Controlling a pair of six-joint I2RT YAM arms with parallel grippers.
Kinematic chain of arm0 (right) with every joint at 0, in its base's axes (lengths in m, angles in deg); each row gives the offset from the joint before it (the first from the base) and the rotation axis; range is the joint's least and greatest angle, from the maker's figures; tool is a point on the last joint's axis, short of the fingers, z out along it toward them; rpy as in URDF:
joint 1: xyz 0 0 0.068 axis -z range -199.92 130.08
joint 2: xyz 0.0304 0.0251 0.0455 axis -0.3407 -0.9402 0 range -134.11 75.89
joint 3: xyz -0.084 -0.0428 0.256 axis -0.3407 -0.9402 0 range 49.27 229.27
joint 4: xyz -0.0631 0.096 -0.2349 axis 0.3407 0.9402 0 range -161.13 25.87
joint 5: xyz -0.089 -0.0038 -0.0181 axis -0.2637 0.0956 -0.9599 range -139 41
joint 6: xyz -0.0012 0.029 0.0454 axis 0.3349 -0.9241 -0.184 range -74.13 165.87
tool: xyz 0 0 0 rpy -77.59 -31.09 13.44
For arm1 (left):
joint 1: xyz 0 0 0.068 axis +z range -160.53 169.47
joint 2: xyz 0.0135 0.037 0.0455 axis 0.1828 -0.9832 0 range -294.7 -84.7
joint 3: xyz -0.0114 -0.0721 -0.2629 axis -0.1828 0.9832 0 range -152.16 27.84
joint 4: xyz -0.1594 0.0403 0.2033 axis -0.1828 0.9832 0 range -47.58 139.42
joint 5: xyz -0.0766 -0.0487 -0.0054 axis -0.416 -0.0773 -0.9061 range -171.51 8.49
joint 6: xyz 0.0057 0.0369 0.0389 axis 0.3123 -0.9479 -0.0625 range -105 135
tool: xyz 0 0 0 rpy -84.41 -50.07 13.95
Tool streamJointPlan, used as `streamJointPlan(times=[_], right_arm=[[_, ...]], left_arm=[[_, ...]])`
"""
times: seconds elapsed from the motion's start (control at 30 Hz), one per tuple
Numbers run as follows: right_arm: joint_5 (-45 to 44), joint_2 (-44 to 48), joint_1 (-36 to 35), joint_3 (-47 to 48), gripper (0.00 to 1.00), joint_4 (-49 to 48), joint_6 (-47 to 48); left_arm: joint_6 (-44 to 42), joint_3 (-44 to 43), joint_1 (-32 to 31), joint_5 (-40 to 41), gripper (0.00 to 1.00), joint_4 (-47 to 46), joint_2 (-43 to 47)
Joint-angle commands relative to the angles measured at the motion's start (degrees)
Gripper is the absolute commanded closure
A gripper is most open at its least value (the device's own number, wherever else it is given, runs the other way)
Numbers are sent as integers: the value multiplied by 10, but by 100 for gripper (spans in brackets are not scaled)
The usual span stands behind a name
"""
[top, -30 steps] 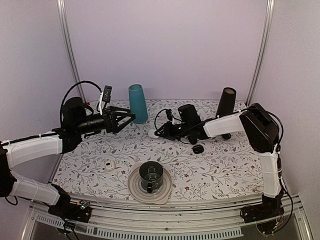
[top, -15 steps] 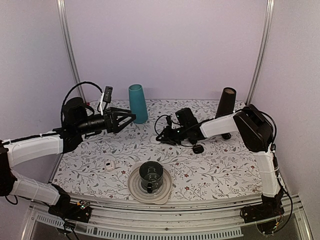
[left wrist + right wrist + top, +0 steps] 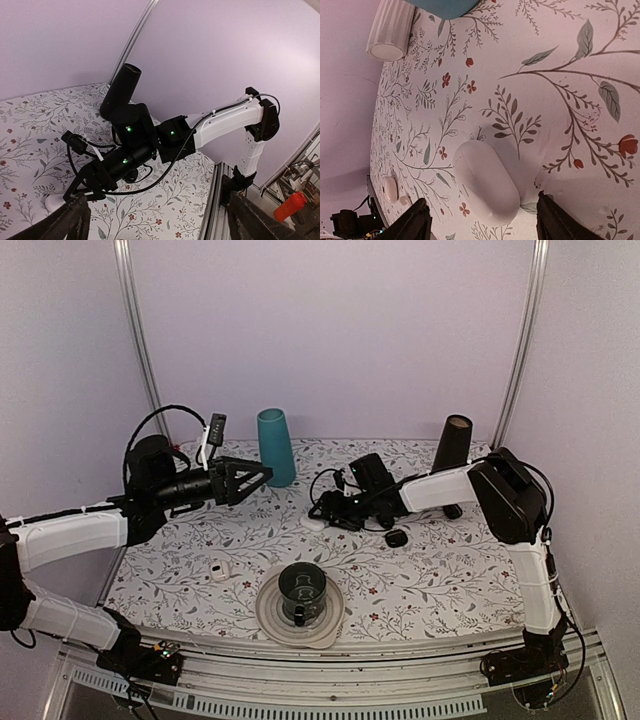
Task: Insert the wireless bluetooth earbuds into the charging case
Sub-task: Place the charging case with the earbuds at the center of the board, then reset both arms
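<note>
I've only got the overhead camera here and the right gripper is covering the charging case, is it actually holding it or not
Observer: Not holding it. In the right wrist view the charging case lies flat on the tablecloth between the open fingers of the right gripper, clear of both.
Operator: Is the lid open?
Observer: No, it looks shut, a smooth closed pebble.
Operator: And the left side?
Observer: The left wrist view shows the left gripper spread wide, holding nothing.

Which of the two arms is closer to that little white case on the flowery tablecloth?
Right. The right gripper is right at the charging case, jaws open either side of it. The left gripper hovers well away, by the teal cup.
</note>
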Motion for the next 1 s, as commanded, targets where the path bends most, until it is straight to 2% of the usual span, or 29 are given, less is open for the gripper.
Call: streamJointPlan(times=[0.0, 0.07, 0.2, 0.4, 0.6, 0.8, 0.97], right_arm=[[-37, 37, 2, 12, 21, 26, 29], [-51, 54, 2, 10, 11, 37, 40], [-85, 100, 2, -5, 1, 45, 70], [-148, 195, 2, -56, 1, 44, 120], [-245, 314, 9, -136, 1, 47, 179], [-344, 452, 47, -279, 1, 7, 224], [-399, 576, 101, -443, 0, -114, 270]], left_arm=[[8, -8, 8, 16, 4, -1, -7], [9, -9, 8, 23, 4, 0, -7], [9, -10, 10, 40, 4, 4, -9], [0, -8, 15, 84, 4, 24, -1], [-39, -7, 26, 180, 4, 89, 19], [-56, 6, 55, 277, 4, 152, 55], [-48, 34, 87, 357, 4, 175, 94]])
